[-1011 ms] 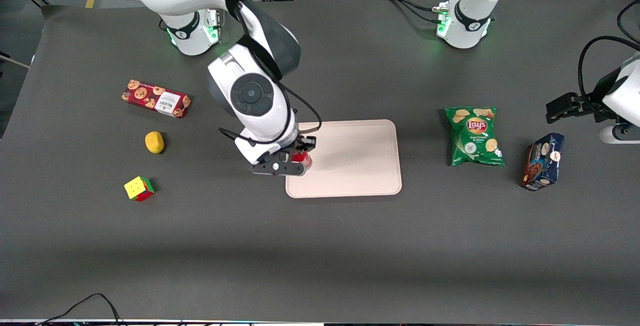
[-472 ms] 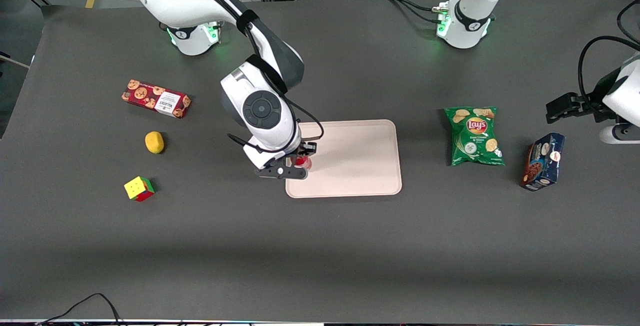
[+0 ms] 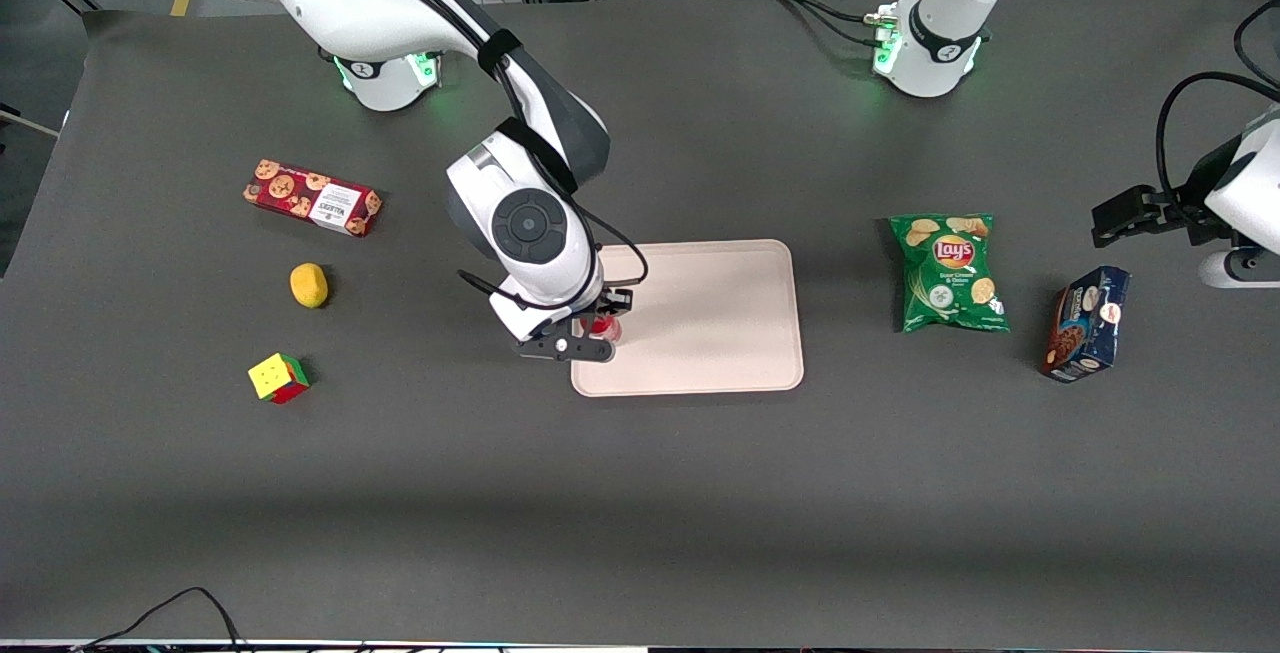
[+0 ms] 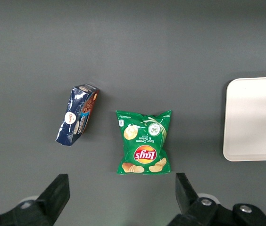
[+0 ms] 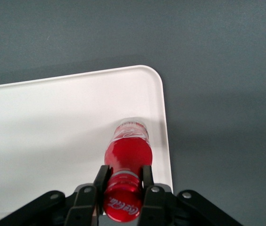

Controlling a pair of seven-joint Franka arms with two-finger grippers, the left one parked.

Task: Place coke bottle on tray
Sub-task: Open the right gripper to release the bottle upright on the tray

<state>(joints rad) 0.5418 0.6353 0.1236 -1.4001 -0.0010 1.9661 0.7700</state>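
The coke bottle [image 5: 127, 153], red with a red cap and white lettering, stands upright with its base on the pale pinkish-beige tray [image 5: 53, 132], close to the tray's rim at the working arm's end. My gripper [image 5: 123, 176] is shut on the bottle's neck just under the cap. In the front view the gripper [image 3: 598, 323] sits over that edge of the tray [image 3: 720, 333], and only a bit of the red bottle [image 3: 602, 326] shows under the wrist.
Toward the working arm's end lie a red cookie box [image 3: 312, 197], a yellow lemon-like object [image 3: 309, 285] and a puzzle cube [image 3: 278, 378]. Toward the parked arm's end lie a green Lay's bag [image 3: 948, 271] and a dark blue cookie box [image 3: 1085, 323].
The arm has moved a little toward the tray and lowered with the bottle; the last half second shows almost no motion.
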